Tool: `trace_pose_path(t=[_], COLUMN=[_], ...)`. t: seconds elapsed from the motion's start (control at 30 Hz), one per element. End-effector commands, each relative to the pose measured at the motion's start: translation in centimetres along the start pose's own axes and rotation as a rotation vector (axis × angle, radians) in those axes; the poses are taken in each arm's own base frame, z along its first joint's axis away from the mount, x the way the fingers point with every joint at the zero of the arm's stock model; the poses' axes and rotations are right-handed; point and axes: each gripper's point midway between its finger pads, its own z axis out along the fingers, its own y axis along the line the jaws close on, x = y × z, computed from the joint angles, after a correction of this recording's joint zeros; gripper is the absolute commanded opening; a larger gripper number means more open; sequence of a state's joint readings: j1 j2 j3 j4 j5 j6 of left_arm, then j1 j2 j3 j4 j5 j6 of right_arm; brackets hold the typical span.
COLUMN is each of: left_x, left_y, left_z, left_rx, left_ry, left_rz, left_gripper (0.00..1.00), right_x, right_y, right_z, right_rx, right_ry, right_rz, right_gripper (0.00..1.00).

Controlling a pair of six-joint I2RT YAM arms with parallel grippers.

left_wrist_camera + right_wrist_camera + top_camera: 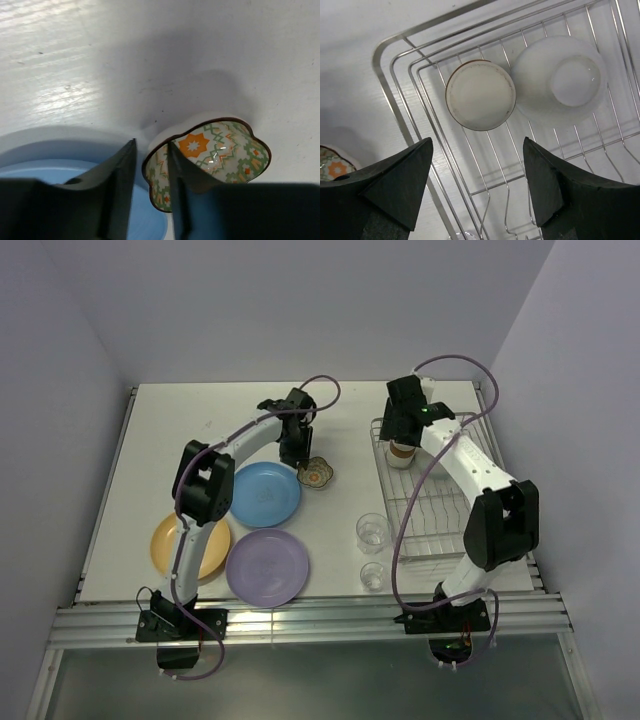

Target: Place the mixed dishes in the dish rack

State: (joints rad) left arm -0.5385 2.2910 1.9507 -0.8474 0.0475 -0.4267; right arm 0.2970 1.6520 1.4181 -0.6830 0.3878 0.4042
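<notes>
The small floral bowl [210, 160] is sitting upright on the white surface [200, 430], mouth facing up, just beside the blue plate [265, 492] at about 2 o'clock from it. The dish rack [384, 502] is lying well apart at its 3 o'clock. The bowl looks like glazed ceramic, so it is probably light, stiff and brittle, and slick under hard pads. Its thin wavy rim offers the only real purchase, a pinch across the wall with one finger inside and one outside. The left claw [151, 143] is standing in just that way at roughly the bowl's 8 o'clock in the wrist view. Its jaws are about a third open, the inner finger is over the patterned inside and the outer one is over the plate's edge. A sliver of gap is showing beside the rim, so it is not yet gripping anything. Held off-centre like this, the bowl is likely to tip on lifting, so a firm, deep bite matters. Being nearly round, it has no true long axis, only its vertical one. The right claw [477, 145] is hanging wide open and empty over the rack's far corner, above the brown cup [480, 95] and white bowl [559, 80] resting there.
</notes>
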Motion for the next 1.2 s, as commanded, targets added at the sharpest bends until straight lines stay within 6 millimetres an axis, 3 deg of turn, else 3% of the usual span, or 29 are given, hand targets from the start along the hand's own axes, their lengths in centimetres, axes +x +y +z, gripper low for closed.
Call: trace_pose_path(t=[0.0,0.13,0.17,0.23,0.33,0.5,0.53,0.57,0.6,0.63,0.67,0.73,0.77,0.8,0.83,0.9,0.93,0.97,1.07,1.13,1.17], left_x=[1.0,1.8,1.7,1.0,0.1,-1.4,-0.7,-0.7,-1.4,-0.6,-0.4,-0.3,0.2,1.1,0.2,1.5,0.8,1.1,1.5,1.9,1.8], left_y=[-1.2,-1.6,-1.7,-2.2,-3.5,-7.2,-7.7,-9.0,-10.2,-10.6,-11.7,-12.9,-13.8,-14.0,-15.0,-15.5,-16.1,-16.3,-16.5,-16.5,-16.5], left_z=[0.1,0.1,-0.2,-1.5,-4.4,-11.6,-11.9,-14.6,-16.0,-16.3,-18.8,-20.3,-23.0,-22.9,-25.9,-27.0,-29.2,-30.5,-31.9,-31.7,-32.9], left_rx=[0.019,0.025,0.031,0.050,0.115,0.352,0.393,0.490,0.562,0.602,0.688,0.794,0.887,0.925,1.040,1.164,1.268,1.320,1.417,1.443,1.498], left_ry=[0.020,0.042,0.038,0.008,-0.024,-0.107,-0.091,-0.107,-0.139,-0.121,-0.128,-0.137,-0.141,-0.092,-0.176,-0.099,-0.179,-0.145,-0.140,-0.123,-0.129], left_rz=[0.060,0.057,0.055,0.045,0.022,-0.081,-0.099,-0.100,-0.124,-0.136,-0.129,-0.164,-0.146,-0.217,-0.178,-0.273,-0.227,-0.278,-0.288,-0.311,-0.318], left_gripper=[0.33,0.01,0.00,0.00,0.00,0.00,0.00,0.00,0.00,0.00,0.00,0.00,0.00,0.00,0.00,0.00,0.00,0.00,0.00,0.00,0.00], right_x=[-2.8,-3.8,-3.3,-3.2,-1.3,1.0,0.8,1.3,1.3,1.2,1.9,2.3,2.7,2.6,2.3,2.6,1.9,2.2,1.4,0.8,0.7], right_y=[-0.3,-0.6,-0.5,-0.2,0.5,2.9,2.7,2.9,3.2,3.9,4.0,4.6,4.7,4.9,5.4,5.7,6.1,6.4,6.7,6.7,6.7], right_z=[-3.6,-6.2,-6.8,-7.8,-9.2,-13.1,-14.0,-14.3,-15.0,-16.6,-16.7,-18.6,-18.6,-19.4,-20.2,-21.3,-21.9,-22.8,-24.6,-25.4,-25.8], right_rx=[-0.029,-0.066,-0.085,-0.142,-0.265,-0.521,-0.560,-0.602,-0.656,-0.762,-0.796,-0.913,-0.940,-0.976,-1.040,-1.107,-1.156,-1.206,-1.281,-1.304,-1.312], right_ry=[-0.069,-0.087,-0.063,-0.037,0.076,0.193,0.189,0.207,0.216,0.224,0.254,0.284,0.293,0.291,0.282,0.308,0.282,0.327,0.317,0.302,0.306], right_rz=[0.055,0.082,0.079,0.101,0.122,0.129,0.153,0.169,0.185,0.199,0.209,0.218,0.227,0.243,0.242,0.288,0.291,0.323,0.336,0.334,0.342], right_gripper=[0.80,0.80,0.80,0.80,0.80,0.80,0.80,0.80,0.79,0.79,0.79,0.79,0.79,0.79,0.79,0.79,0.79,0.79,0.79,0.79,0.79])
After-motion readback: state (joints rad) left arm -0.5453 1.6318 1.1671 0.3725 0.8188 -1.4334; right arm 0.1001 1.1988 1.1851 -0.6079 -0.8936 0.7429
